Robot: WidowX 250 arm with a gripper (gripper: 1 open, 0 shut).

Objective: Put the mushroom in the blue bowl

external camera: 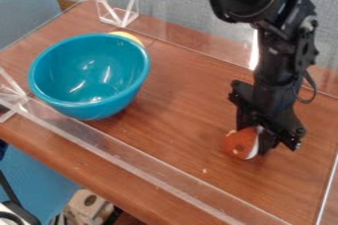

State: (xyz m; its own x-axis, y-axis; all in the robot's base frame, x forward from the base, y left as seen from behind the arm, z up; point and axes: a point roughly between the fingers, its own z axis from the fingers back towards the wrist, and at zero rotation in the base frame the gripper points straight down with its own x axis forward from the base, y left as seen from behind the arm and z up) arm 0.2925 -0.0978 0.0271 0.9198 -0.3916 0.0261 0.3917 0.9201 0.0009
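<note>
Because a lift is judged next, the small reddish-brown toy mushroom (239, 144) is clamped by the black gripper (254, 140) near the wooden table's (172, 81) front right edge, well apart from the glossy teal-blue bowl (89, 74) near its left edge.

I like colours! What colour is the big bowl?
Teal-blue bowl, clearest in the camera view.

Glossy smooth plastic blue bowl (89, 74) on matt brown wooden table (185, 86).
</note>
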